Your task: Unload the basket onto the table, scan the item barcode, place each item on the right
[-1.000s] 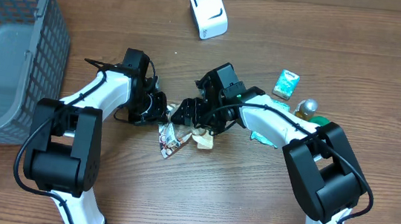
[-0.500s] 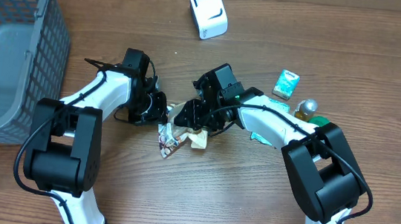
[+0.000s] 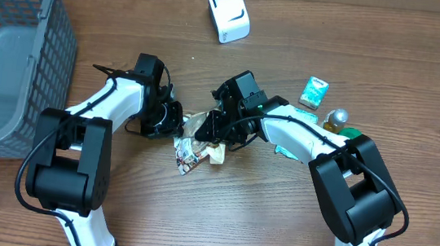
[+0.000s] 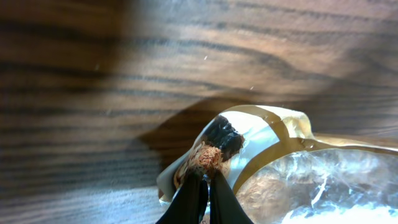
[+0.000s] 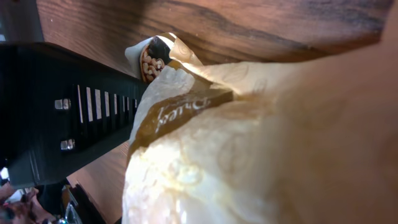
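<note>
Gold corner of snack packet [image 4: 273,134] in clenched left gripper [image 4: 204,185] (right gripper [image 3: 205,127]: state unclear), open table [image 3: 259,217] beyond.

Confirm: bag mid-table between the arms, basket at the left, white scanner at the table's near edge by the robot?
No. The overhead view shows the scanner at the far edge, not the near one. The bag mid-table and the basket at the left are right.

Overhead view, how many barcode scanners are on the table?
1: the white scanner sits near the far edge of the table, right of the grey basket. Another could be hidden under the left arm or right arm.
</note>
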You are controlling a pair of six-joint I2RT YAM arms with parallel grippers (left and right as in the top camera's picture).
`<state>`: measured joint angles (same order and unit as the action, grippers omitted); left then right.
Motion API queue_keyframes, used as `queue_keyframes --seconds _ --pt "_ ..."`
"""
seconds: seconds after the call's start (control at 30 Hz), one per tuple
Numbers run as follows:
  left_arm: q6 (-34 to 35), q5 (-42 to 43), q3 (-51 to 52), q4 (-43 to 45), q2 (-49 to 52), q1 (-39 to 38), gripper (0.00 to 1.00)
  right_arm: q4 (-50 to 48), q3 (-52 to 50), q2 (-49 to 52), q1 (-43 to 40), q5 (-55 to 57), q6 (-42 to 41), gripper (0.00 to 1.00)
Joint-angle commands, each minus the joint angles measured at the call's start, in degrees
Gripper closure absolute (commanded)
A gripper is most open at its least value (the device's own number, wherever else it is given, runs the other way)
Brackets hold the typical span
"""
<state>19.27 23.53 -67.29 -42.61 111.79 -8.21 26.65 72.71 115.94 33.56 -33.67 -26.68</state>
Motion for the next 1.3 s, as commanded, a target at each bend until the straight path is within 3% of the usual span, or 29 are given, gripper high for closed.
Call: queue_keyframes --seconds 0.0,0.13,0.23,0.4,0.43,0.57,0.63,1.27 --pt "-0.02 -2.43 -2.10 -2.38 -0.15 0.98 0.96 0.31 -0.17 0.50 0.46 -0.94 3.21 0.79" --pt "-2.69 -3.45 -8.72 -8.13 -0.22 3.41 0.96 0.87 -0.17 0.50 0.46 -0.94 4.37 0.79" --pt "-3.06 -10.03 -16.26 -14.16 -0.22 5.95 0.95 0.87 -0.17 0.50 0.46 -0.90 4.70 0.79" --pt "-4.09 -22.97 -23.06 -17.16 -0.22 7.96 0.80 0.85 -0.17 0.50 0.46 -0.92 4.68 0.79" --pt "-4.09 -25.51 -23.65 -17.03 -0.22 8.22 0.72 0.85 -0.17 0.50 0.46 -0.92 4.68 0.79" --pt "-4.11 -33.48 -23.85 -15.56 -0.15 8.63 0.28 0.85 -0.17 0.50 0.46 -0.92 4.66 0.80" --pt "-4.09 -35.36 -23.85 -15.54 -0.13 8.61 0.00 0.85 -0.17 0.50 0.46 -0.92 4.68 0.80" --pt "-4.07 -35.54 -23.85 -15.63 -0.13 8.57 0.01 0.44 -0.17 0.50 0.46 0.50 4.68 0.74"
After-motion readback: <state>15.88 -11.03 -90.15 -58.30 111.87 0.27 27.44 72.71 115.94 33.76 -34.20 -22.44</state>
